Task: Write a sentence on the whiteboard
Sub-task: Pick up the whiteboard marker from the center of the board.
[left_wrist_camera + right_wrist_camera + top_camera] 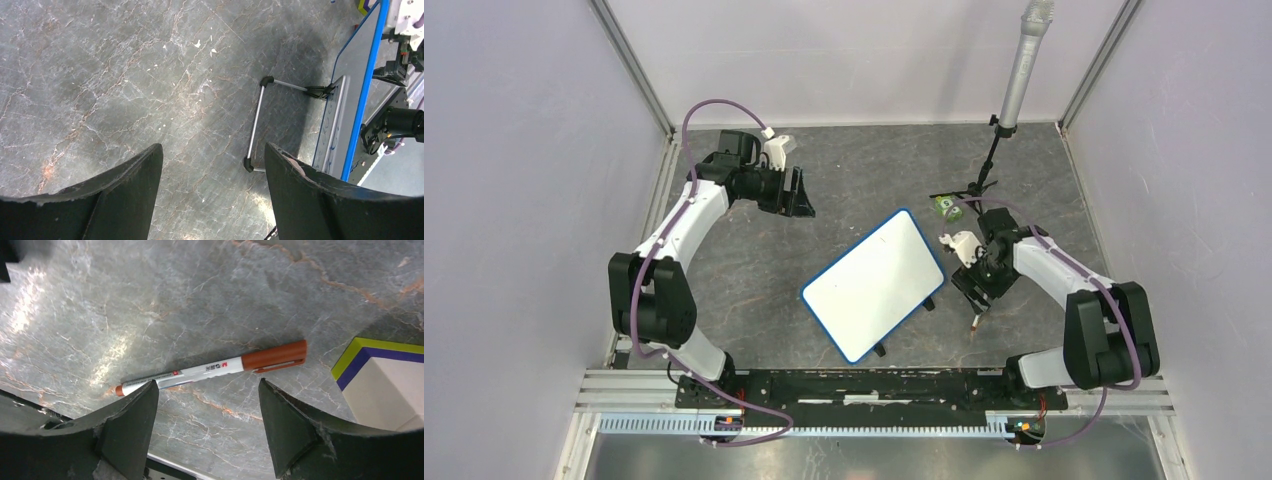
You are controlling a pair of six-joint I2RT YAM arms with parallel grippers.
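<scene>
Right gripper (207, 387) wide open, empty, over capped marker (215, 370); left gripper (214, 147) equally open, empty.

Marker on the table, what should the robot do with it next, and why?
Probably lower the right gripper and close it on the marker. The marker lies flat on the table just in front of the open jaws, nothing holds it, and the whiteboard shows no writing yet.
</scene>
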